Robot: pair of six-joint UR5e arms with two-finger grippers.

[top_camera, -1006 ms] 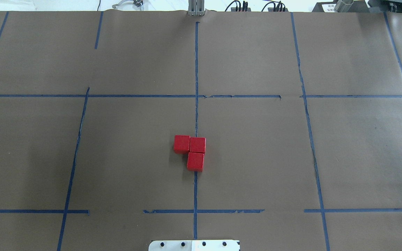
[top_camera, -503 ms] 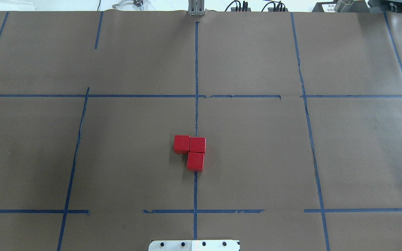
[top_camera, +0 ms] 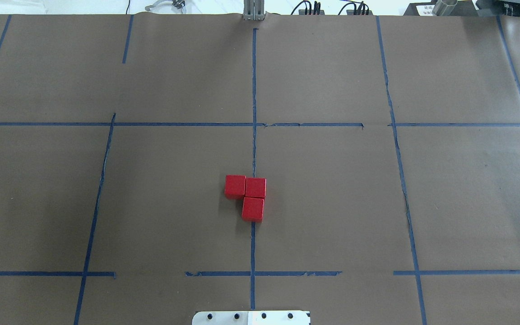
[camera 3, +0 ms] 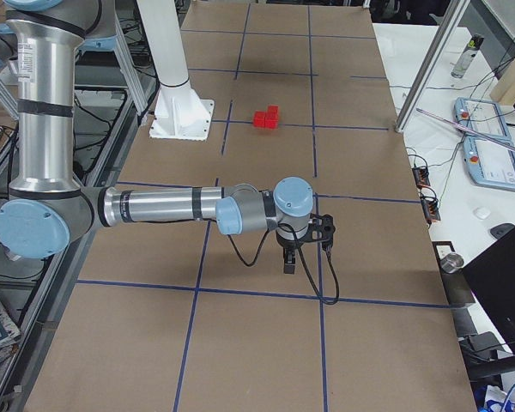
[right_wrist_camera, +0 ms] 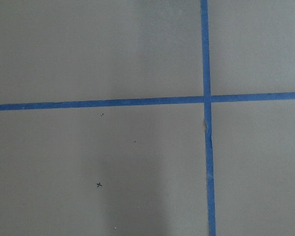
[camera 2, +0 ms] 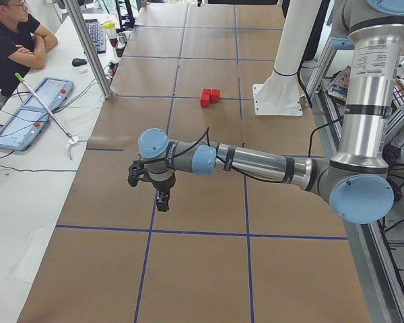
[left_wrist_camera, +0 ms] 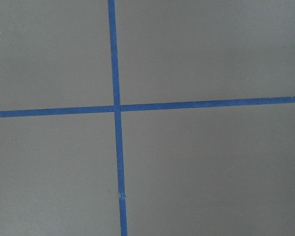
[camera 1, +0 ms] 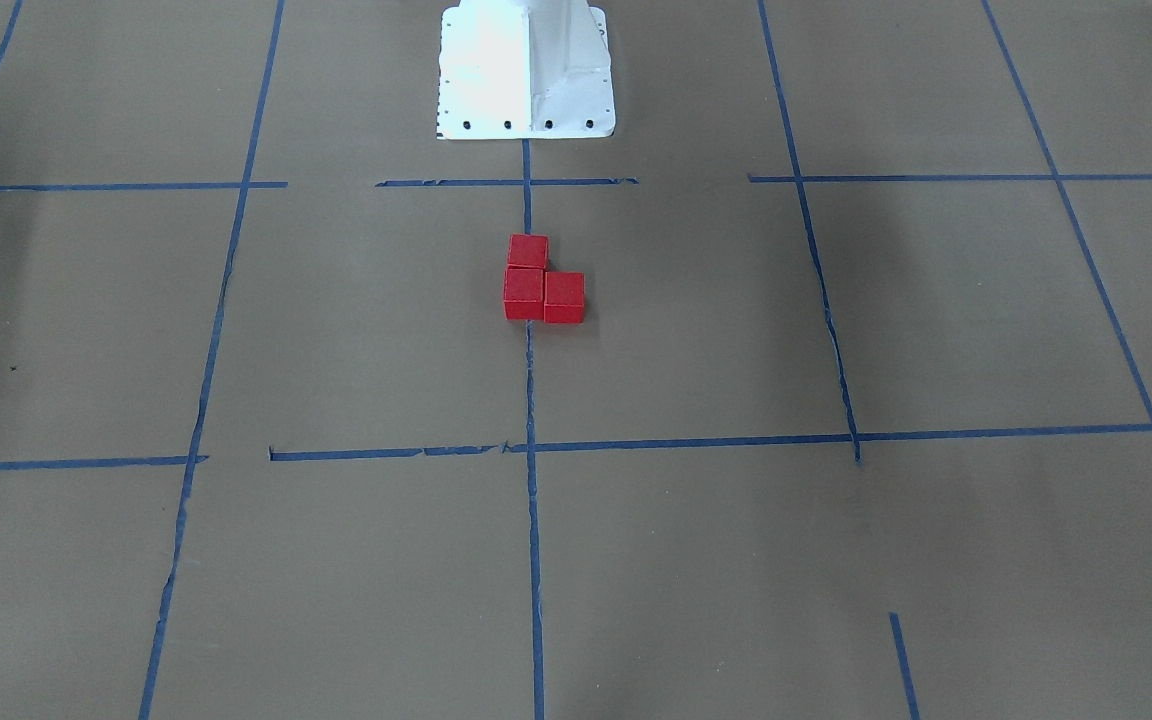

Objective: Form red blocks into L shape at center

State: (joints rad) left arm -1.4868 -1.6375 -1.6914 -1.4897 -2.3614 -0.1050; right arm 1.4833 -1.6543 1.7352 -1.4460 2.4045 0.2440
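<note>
1. Red blocks (top_camera: 255, 188), three small matte cubes, lie touching in an L inside the tape-bordered centre rectangle (top_camera: 332, 198) of the brown paper surface (top_camera: 39, 203), the corner cube on the vertical blue tape line (top_camera: 253, 149).
2. Both arms hang well apart from them over outer grid crossings. Whether the left fingers (camera 2: 162, 200) or the right fingers (camera 3: 287, 263) are open or closed cannot be told from the side views, and neither wrist camera shows them.
3. Your job looks finished, so the step in hand is likely a clean retreat: hold both arms high and away, and nudge nothing.
4. Should you tidy, press only the near cube, which sits slightly offset from the corner one.
5. No single long axis shows: one leg points to the robot's left across the surface, the other along the tape toward the white robot base (top_camera: 251, 317).
</note>
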